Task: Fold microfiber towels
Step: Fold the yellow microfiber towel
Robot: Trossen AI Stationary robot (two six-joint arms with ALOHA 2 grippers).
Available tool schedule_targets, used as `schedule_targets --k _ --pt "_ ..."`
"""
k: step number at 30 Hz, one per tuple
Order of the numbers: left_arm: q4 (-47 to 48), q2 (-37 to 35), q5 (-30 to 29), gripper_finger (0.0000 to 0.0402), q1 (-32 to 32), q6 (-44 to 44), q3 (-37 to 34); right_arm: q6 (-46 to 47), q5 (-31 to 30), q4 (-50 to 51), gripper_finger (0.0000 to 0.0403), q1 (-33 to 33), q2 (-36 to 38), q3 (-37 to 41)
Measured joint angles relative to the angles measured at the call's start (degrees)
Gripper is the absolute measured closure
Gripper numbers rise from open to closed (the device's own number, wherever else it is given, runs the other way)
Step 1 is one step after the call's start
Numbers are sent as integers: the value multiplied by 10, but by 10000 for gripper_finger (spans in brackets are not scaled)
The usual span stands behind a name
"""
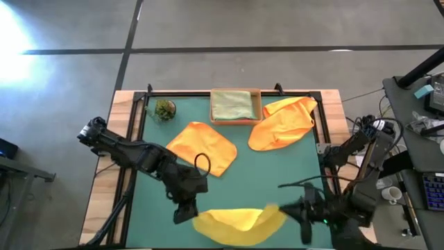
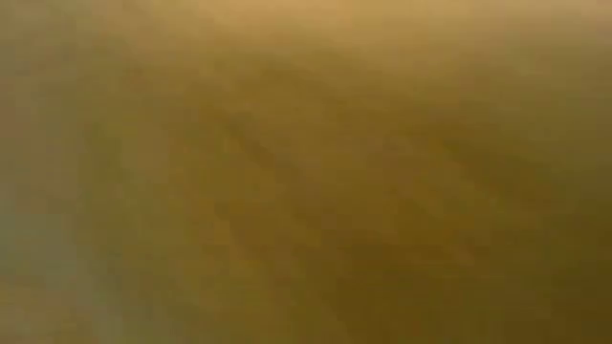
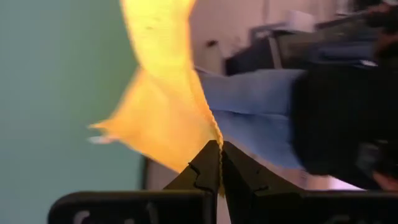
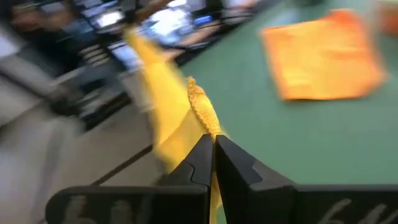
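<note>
Yellow towel [image 1: 239, 223] at the table's [image 1: 270, 173] near edge, blanketing the low view. Left tool [image 1: 184, 210] and right tool [image 1: 291, 208] each clamped on one end. Two orange towels [image 1: 202, 146] lie flat. Tan tray [image 1: 258, 104] holds one sage towel [image 1: 231, 105]. Green clump [image 1: 165, 109] at far-left corner.

The right gripper [image 4: 212, 144] pinches a yellow towel [image 4: 168, 106] above the green mat [image 4: 261, 118].

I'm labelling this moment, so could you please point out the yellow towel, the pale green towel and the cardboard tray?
yellow towel [image 1: 232, 223], high view, on the middle of the cloth.
pale green towel [image 1: 232, 105], high view, on the centre of the folded cloth.
cardboard tray [image 1: 258, 105], high view, on its right rim.
</note>
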State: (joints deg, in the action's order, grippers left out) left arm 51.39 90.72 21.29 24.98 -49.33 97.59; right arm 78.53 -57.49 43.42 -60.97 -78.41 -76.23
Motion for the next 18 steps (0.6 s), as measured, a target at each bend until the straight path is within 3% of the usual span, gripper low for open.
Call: schedule_targets --k 4,9,13,18 --pt "1 0 -99 402 -40 39 -59 251 -13 220 394 22 -16 10" --pt "1 0 -190 402 -103 65 -132 462 85 428 394 43 -63 17" --pt "1 0 -235 402 -147 72 -166 514 83 468 394 43 -63 17" --pt "-1 0 -281 402 -188 80 -184 448 83 466 394 83 -61 38"
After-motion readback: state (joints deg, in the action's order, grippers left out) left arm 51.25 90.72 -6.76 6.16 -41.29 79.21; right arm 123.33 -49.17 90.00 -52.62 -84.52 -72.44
